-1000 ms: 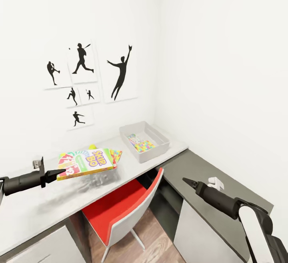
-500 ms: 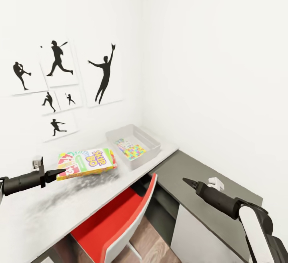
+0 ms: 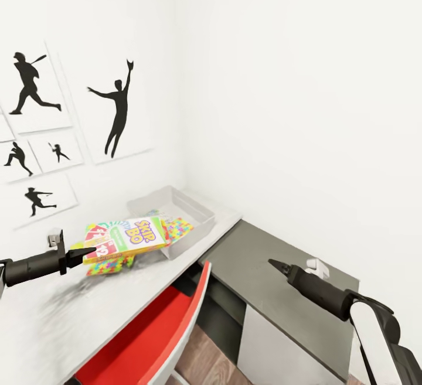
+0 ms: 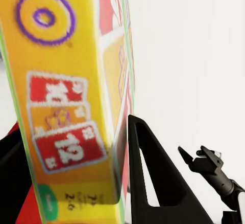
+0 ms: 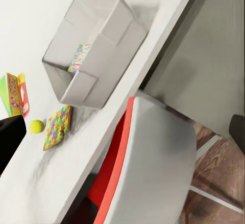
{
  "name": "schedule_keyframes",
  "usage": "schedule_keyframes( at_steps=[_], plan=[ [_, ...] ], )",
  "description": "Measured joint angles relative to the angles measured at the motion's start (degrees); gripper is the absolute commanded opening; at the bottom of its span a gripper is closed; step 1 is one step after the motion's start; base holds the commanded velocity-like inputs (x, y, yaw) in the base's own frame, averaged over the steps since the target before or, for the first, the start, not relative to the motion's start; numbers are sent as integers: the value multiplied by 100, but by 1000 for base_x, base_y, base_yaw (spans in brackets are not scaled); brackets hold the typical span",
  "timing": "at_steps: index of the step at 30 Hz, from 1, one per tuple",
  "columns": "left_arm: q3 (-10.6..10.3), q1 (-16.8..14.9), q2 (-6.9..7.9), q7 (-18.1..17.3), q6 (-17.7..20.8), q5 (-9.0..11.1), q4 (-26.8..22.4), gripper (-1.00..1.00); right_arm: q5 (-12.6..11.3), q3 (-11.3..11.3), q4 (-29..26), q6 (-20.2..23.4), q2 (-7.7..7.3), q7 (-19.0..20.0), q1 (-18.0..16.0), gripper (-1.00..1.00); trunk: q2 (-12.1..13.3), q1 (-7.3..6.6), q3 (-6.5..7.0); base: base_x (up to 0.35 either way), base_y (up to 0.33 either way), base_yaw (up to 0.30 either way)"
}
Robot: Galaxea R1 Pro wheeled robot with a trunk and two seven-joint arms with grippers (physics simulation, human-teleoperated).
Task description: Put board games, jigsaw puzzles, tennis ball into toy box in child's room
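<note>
**Skip-Bo box carried over desk, toy box ahead**

L gripper (image 3: 88, 251) was clamped on one end of the Skip-Bo board game (image 3: 126, 239), holding it above the light grey table (image 3: 70, 314), box roughly level. In the L wrist view the game (image 4: 61, 106) sat between the black fingers (image 4: 153, 178), pinched tight.

Toy box (image 3: 176, 215) stood on the table near the corner w/ the wall, just beyond the held game. One jigsaw puzzle (image 3: 181, 228) lay inside it. Second jigsaw puzzle (image 3: 108, 266) lay flat on the table below the held game. R wrist view showed the tennis ball (image 5: 35, 126) on the table just beside that puzzle (image 5: 57, 127).

R gripper (image 3: 275, 264) hung over the dark grey counter (image 3: 264, 268), carrying nothing; fingers appeared spread apart, though the tip is small. Red chair (image 3: 152, 338) sat tucked at the table. Silhouette posters (image 3: 117, 109) hung on the wall.
</note>
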Motion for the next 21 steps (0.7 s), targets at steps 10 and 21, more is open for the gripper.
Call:
schedule_keyframes(
  at_steps=[10, 21],
  plan=[
    [2, 5, -7, -1, -2, 13, -1, -100, -4, 35, 2, -114, -1, 5, 1, 100, 0, -1, -5, 136, 72, -20],
    [0, 6, -8, -2, -3, 14, -1, -100, -4, 40, 2, -114, 6, 2, 1, 100, 0, 0, -5, 56, 64, 0]
  ],
)
